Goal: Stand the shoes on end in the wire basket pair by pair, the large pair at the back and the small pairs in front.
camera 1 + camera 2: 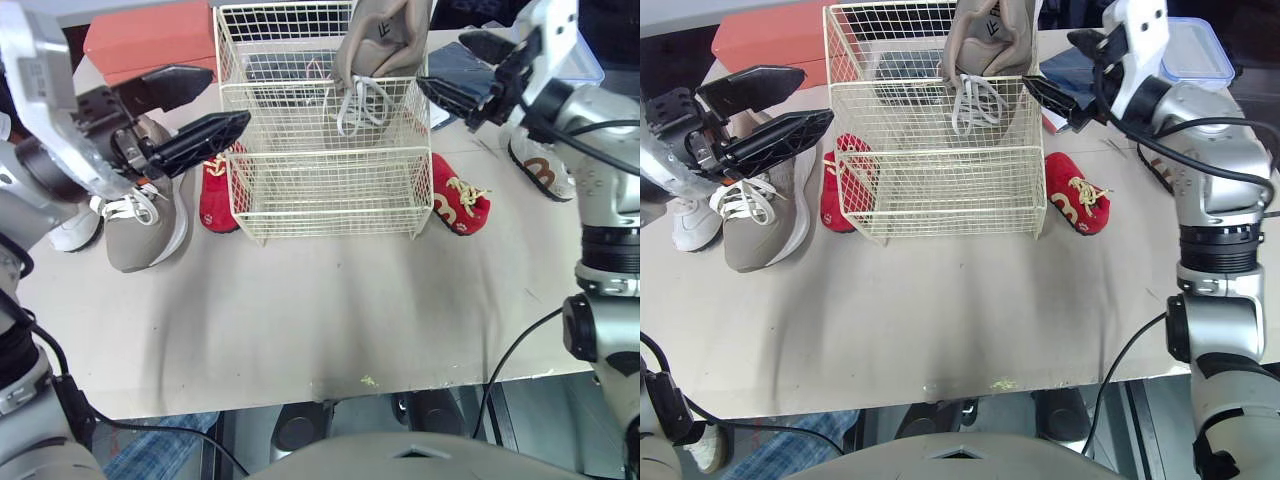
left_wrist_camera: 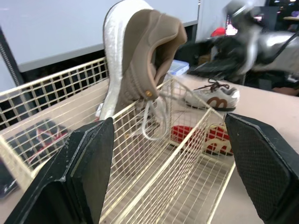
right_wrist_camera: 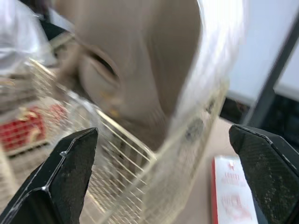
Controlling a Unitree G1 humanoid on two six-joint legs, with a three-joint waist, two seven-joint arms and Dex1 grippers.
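A cream wire basket point(image 1: 325, 155) stands mid-table. One large taupe shoe point(image 1: 385, 40) is on end in its back section, laces hanging over the divider. Its mate point(image 1: 150, 225) lies on the table left of the basket, below my left gripper point(image 1: 228, 98), which is open and hovers by the basket's left wall. My right gripper point(image 1: 442, 62) is open and empty just right of the upright shoe, apart from it. One small red shoe point(image 1: 215, 195) lies at the basket's left side, another point(image 1: 458, 200) at its right. A white-and-brown small shoe point(image 1: 540, 170) lies far right.
A white shoe point(image 1: 75, 230) sits at the far left beside the taupe one. An orange box point(image 1: 150, 45) stands behind the left arm. A blue-lidded container point(image 1: 1195, 55) and a dark flat item point(image 1: 1070, 65) lie behind my right gripper.
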